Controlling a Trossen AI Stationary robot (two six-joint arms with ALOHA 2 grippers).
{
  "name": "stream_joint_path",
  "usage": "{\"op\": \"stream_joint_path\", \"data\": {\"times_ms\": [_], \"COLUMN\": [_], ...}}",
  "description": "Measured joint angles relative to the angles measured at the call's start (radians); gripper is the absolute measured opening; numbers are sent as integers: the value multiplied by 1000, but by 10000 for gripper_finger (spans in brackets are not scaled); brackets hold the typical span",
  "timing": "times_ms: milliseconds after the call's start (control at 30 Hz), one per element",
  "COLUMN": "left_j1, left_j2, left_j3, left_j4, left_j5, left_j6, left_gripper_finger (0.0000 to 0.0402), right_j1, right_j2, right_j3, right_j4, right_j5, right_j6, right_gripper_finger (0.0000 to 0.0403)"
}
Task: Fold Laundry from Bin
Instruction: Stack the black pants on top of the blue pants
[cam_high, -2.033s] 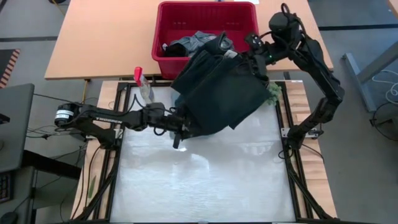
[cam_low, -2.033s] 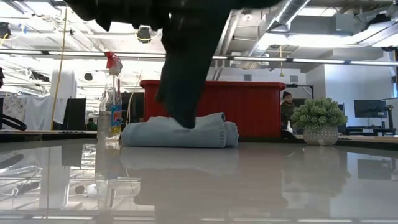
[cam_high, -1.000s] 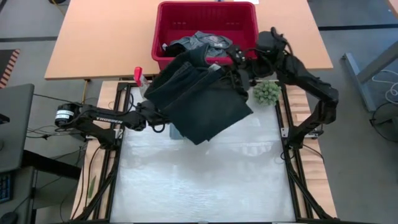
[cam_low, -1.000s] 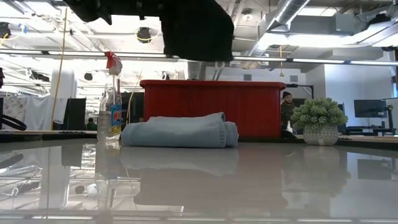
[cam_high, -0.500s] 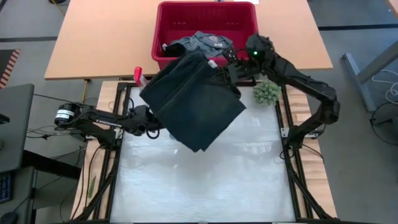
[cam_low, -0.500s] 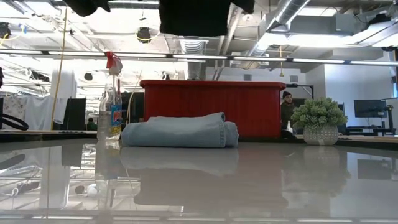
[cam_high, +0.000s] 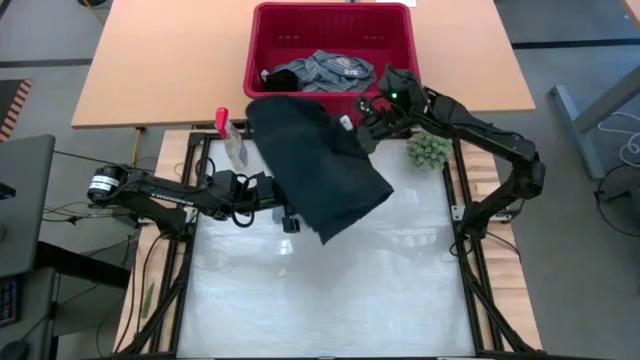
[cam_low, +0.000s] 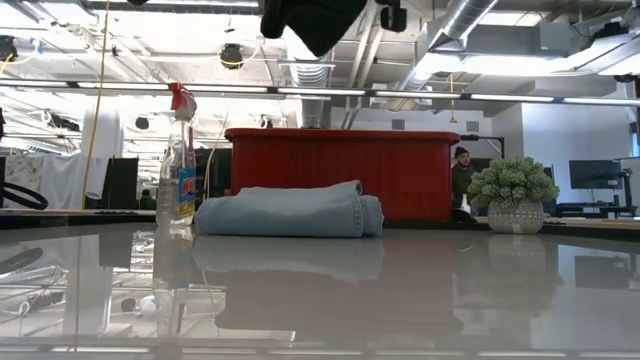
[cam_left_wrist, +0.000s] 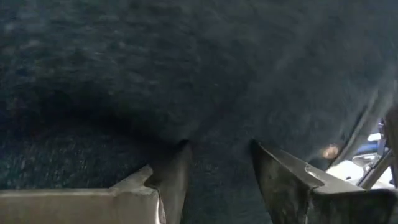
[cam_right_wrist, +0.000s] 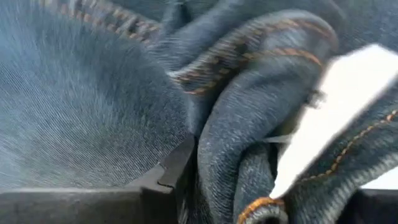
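A dark navy denim garment (cam_high: 320, 165) hangs in the air over the table's far part, and its lowest tip shows at the top of the low view (cam_low: 312, 22). My right gripper (cam_high: 366, 106) is shut on its bunched upper end. My left gripper (cam_high: 286, 208) is raised at the garment's left side, fingers apart, and dark cloth (cam_left_wrist: 205, 74) fills its view. The red bin (cam_high: 400, 40) stands beyond the table with a grey-blue garment (cam_high: 322, 70) inside. A folded light blue garment (cam_low: 285, 210) lies on the table before the bin. My right gripper holds a bunched, folded part of the garment with orange-stitched seams and a white label (cam_right_wrist: 249, 124), several layers between its fingers (cam_right_wrist: 177, 167). The garment hangs below and to the left of the gripper, clear of the table. My left gripper: I cannot tell whether its fingertips (cam_left_wrist: 181, 155) touch the cloth in front of them.
A clear spray bottle with a red top (cam_high: 228, 135) stands at the table's far left. A fuzzy green ball (cam_high: 428, 150) sits at the far right. The near part of the table (cam_high: 330, 300) is bare and glossy. A person (cam_low: 460, 170) shows in the room behind.
My right gripper has gone toward the table's left along the bin's near side, carrying the garment's upper end. The garment has risen, its lower end nearly out of the low view, and now hangs narrower. My left gripper has gone up, under the garment.
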Motion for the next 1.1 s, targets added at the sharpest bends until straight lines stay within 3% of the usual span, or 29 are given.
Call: {"op": "stream_joint_path", "data": {"times_ms": [500, 833, 1100], "left_j1": [-2, -64, -81], "left_j2": [-5, -6, -4], "left_j3": [56, 58, 58], "left_j4": [-81, -88, -129], "left_j5": [52, 31, -42], "left_j6": [-33, -45, -84], "left_gripper_finger": [169, 169, 169], "right_j1": [94, 141, 174], "right_j2": [38, 39, 64], "right_j3": [-1, -2, 0], "right_j4": [54, 86, 68], "right_j5": [58, 60, 137], "right_j6": [-128, -268, -318], "right_gripper_finger": [238, 242, 240]}}
